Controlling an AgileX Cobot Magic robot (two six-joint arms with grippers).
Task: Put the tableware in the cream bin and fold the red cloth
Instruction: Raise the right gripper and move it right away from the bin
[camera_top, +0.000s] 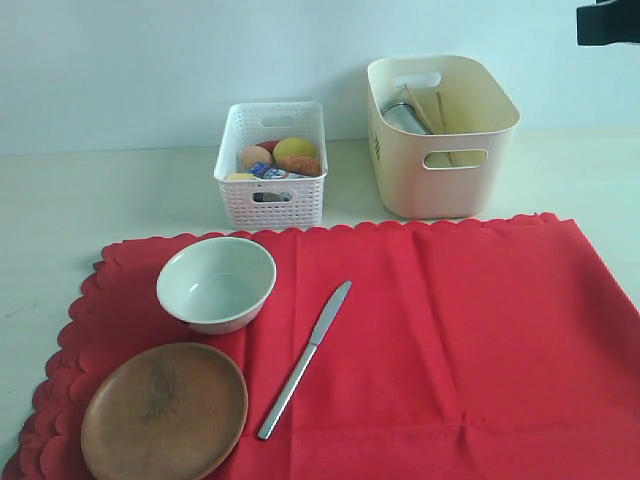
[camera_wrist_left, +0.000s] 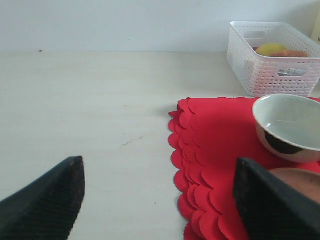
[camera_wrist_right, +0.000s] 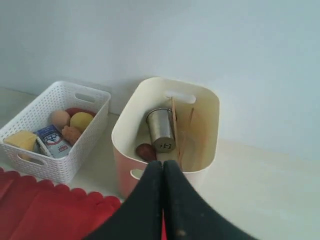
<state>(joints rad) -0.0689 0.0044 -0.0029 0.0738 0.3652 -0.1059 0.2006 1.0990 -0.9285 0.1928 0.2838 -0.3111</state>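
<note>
The red cloth (camera_top: 420, 340) lies spread flat on the table. On its left part rest the pale bowl (camera_top: 215, 283), the brown wooden plate (camera_top: 165, 410) and the metal knife (camera_top: 305, 358). The cream bin (camera_top: 470, 185) stands behind the cloth, holding the steel cup (camera_wrist_right: 161, 129), the chopsticks (camera_wrist_right: 175, 127) and the dark spoon (camera_wrist_right: 146, 151). My left gripper (camera_wrist_left: 160, 200) is open and empty, held well above the table, facing the cloth's scalloped left edge (camera_wrist_left: 210, 165). My right gripper (camera_wrist_right: 162, 167) is shut on nothing, high up and well short of the cream bin (camera_wrist_right: 207, 115), pointing toward it.
The white perforated basket (camera_top: 272, 195) holds an egg, a lemon, a carton and other food, just left of the cream bin. A dark part of the right arm (camera_top: 607, 20) shows at the top right. Bare table lies left of the cloth.
</note>
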